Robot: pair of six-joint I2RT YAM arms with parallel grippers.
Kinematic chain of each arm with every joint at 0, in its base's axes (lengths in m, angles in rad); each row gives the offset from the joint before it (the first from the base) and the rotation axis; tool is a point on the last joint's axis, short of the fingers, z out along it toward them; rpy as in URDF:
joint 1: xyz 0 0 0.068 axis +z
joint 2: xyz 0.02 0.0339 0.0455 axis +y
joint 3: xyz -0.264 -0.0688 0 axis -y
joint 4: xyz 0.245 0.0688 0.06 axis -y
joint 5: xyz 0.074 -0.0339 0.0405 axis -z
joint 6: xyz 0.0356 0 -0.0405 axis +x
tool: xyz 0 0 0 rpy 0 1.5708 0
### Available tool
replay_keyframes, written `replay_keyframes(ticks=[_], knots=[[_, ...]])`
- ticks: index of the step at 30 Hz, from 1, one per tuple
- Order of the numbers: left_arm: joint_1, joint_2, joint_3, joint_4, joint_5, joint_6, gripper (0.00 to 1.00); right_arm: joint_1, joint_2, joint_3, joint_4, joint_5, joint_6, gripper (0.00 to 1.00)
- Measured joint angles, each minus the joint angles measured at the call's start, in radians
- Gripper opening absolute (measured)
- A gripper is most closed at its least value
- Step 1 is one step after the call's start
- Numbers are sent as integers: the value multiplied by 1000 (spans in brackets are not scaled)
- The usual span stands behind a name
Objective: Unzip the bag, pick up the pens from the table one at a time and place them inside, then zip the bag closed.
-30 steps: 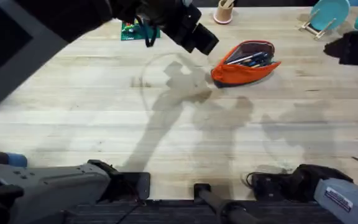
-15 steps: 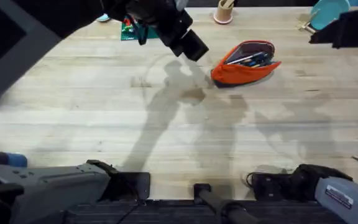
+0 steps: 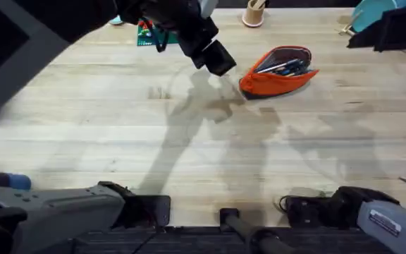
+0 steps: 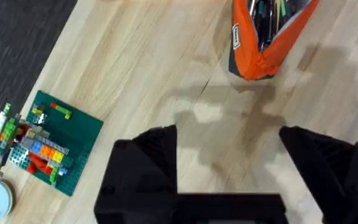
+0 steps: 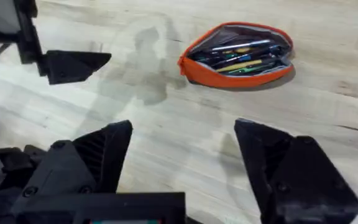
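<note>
Overhead, the bag lies unzipped on the far middle of the worktop, its mouth gaping with the pens already tucked inside among other coloured ones. No pen lies loose on the wood that I can see, so what remains looks like zipping it closed. The left pincer hangs above bare wood just beside the bag, spread wide, holding nothing. The right pincer is also wide apart and empty, well back from the bag.
</note>
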Motion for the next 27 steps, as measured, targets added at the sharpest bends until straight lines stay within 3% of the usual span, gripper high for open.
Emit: replay_keyframes(ticks=[3,5,11,22,27], knots=[[25,0,-1,0,39,18,995,26,0,0,0,7,8,997],[69,0,-23,3,108,44,996,63,0,0,0,54,26,997],[82,0,-110,78,153,58,997,76,0,0,0,86,60,997],[82,0,-395,445,330,76,997,76,0,0,0,91,152,997],[82,0,-495,544,402,86,997,76,0,0,0,91,185,997]])
